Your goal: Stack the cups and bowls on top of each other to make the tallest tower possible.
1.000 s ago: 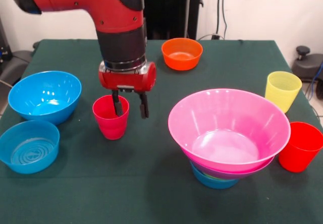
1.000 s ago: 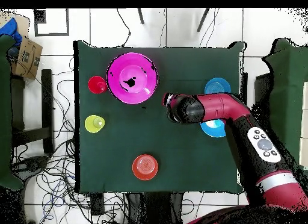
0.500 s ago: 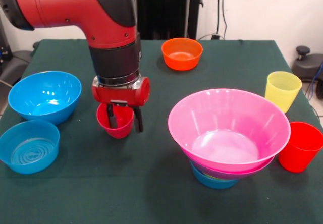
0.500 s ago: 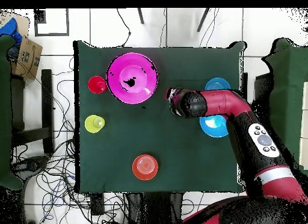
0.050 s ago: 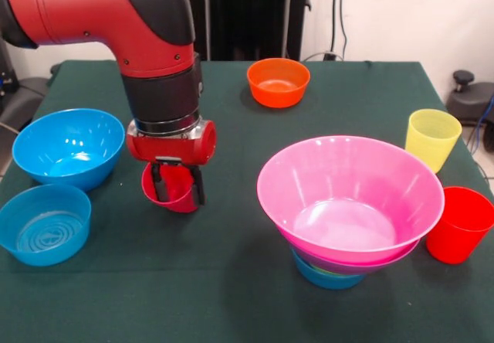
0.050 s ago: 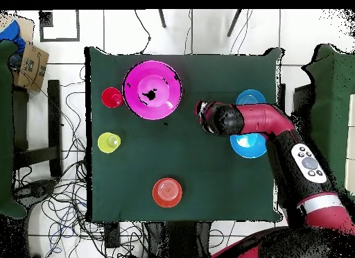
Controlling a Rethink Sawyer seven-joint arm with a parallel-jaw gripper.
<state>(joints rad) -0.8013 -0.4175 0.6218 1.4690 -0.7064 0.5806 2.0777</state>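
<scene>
My gripper is wide open and hooked on the rim of a red cup, one finger inside it and one outside; the cup rests tilted on the cloth. From overhead the gripper shows at the arm's tip, with the hooked cup hidden. The tower stands at the right: a wide pink bowl on a purple bowl and a small blue bowl. A yellow cup and a second red cup stand beside it.
An orange bowl sits at the far middle of the table. Two blue bowls stand at the left, close to the gripper; overhead the arm partly covers them.
The gripper came down over the standing red cup, hooked its rim with open fingers and moved left in the front view. The cup went with it and now tilts.
</scene>
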